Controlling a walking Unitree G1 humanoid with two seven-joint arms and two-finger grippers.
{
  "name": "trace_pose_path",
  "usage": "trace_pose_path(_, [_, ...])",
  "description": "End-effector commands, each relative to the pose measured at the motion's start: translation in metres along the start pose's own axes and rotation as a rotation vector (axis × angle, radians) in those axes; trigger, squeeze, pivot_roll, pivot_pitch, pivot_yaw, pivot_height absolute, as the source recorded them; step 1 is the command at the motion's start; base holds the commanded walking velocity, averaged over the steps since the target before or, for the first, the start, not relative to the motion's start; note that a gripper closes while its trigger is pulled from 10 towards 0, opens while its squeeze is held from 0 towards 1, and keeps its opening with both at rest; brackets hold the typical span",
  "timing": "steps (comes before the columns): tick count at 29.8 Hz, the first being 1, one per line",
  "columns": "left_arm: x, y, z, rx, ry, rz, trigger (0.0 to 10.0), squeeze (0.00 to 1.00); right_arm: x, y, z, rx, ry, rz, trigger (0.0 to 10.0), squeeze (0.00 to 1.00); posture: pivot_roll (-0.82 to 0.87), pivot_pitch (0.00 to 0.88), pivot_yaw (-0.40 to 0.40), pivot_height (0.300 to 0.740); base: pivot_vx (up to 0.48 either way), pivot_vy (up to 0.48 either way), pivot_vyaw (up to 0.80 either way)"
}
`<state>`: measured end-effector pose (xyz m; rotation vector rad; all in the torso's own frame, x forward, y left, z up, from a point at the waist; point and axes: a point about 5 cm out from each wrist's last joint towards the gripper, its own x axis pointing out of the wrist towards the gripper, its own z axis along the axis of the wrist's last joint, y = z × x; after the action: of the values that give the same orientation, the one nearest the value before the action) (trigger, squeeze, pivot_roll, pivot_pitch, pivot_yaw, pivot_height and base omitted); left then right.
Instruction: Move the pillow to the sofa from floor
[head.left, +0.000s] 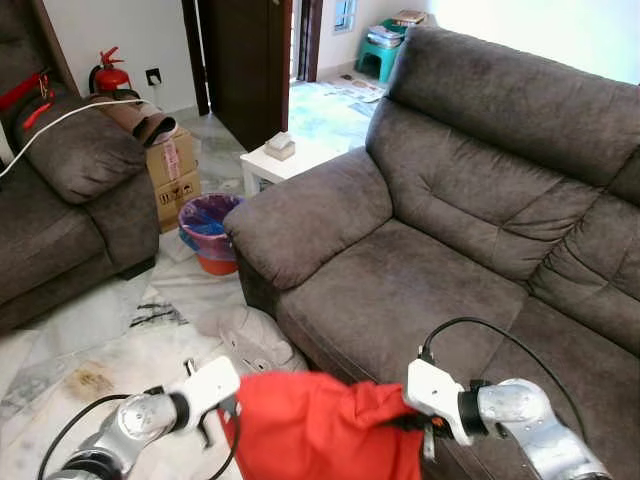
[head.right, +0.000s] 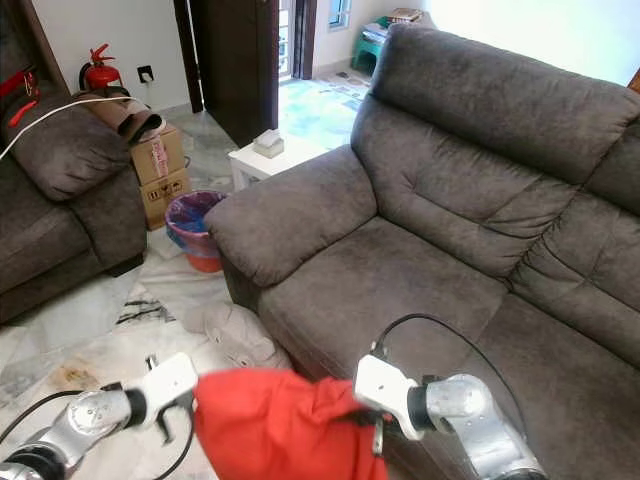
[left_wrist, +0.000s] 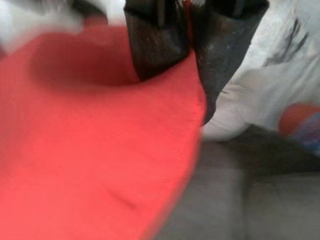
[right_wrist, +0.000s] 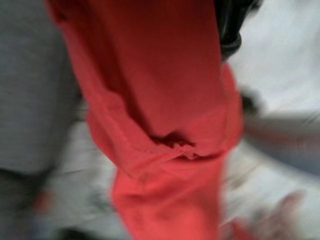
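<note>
A red pillow hangs in the air at the bottom of the eye views, just in front of the grey sofa's seat. My left gripper is shut on the pillow's left edge. In the left wrist view the black fingers pinch the red fabric. My right gripper holds the pillow's right side, its tips hidden in the cloth. The blurred right wrist view shows one black finger against the red pillow.
A crumpled pale cloth lies on the tiled floor by the sofa's front corner. Beyond stand a blue-lined bin, a cardboard box, a small white table and a second grey sofa at the left.
</note>
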<state>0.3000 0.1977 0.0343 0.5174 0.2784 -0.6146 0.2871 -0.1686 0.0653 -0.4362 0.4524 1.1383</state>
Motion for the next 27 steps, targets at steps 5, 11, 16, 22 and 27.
trace_pose_path(5, [0.012,0.013,0.036,-0.236,-0.247,0.314,10.0,0.0,0.013,-0.02,0.023,0.162,-0.242,-0.296,10.0,0.0,0.06,0.073,-0.058,0.74,0.0,0.0,0.0])
trace_pose_path(11, [0.012,0.018,0.044,-0.298,-0.28,0.525,10.0,0.0,0.025,-0.017,0.016,0.282,-0.28,-0.405,10.0,0.0,0.06,0.066,-0.05,0.74,0.0,0.0,0.0])
trace_pose_path(16, [0.015,0.02,0.06,-0.356,-0.335,0.617,10.0,0.0,0.027,-0.014,0.013,0.356,-0.323,-0.49,10.0,0.0,0.06,0.056,-0.043,0.74,0.0,0.0,0.0])
trace_pose_path(22, [0.013,0.008,0.071,-0.312,-0.375,0.671,10.0,0.0,0.021,-0.027,0.006,0.553,-0.396,-0.736,10.0,0.0,0.06,0.044,-0.026,0.74,0.0,0.0,0.0])
trace_pose_path(27, [-0.001,0.026,0.066,-0.305,-0.363,0.828,10.0,0.0,0.027,-0.022,0.008,0.573,-0.422,-0.75,10.0,0.0,0.08,0.025,-0.027,0.74,0.0,0.0,0.0])
